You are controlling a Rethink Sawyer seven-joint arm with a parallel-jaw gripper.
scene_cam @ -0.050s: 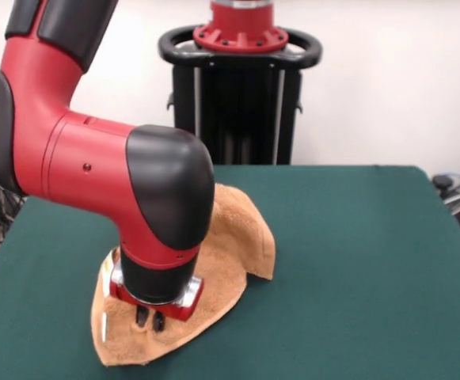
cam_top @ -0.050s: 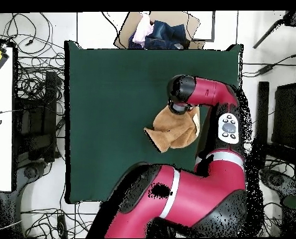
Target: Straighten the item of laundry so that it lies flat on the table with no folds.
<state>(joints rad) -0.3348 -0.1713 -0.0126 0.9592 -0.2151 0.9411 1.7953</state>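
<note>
The item of laundry [scene_cam @ -0.050s: 241,237], an orange-tan towel, lies crumpled on the green table [scene_cam @ -0.050s: 356,261], left of centre, with one side folded up into a raised flap. My gripper [scene_cam @ -0.050s: 150,320] points straight down onto the towel's near part. Its two black fingertips stand close together, pressed into the cloth, and it is shut on a pinch of it. From overhead the towel [cam_top @ -0.050s: 169,132] shows as a bunched, pointed shape just right of the middle of the table [cam_top @ -0.050s: 113,112]. The arm's black wrist [cam_top @ -0.050s: 180,93] covers the gripper and the towel's far edge.
The red arm's elbow [scene_cam @ -0.050s: 95,158] hangs over the table's left side and hides part of the towel. A cardboard box of clothes [cam_top @ -0.050s: 157,31] sits beyond one table edge. Cables [cam_top @ -0.050s: 32,81] and a white bench [cam_top @ -0.050s: 1,112] lie to the side.
</note>
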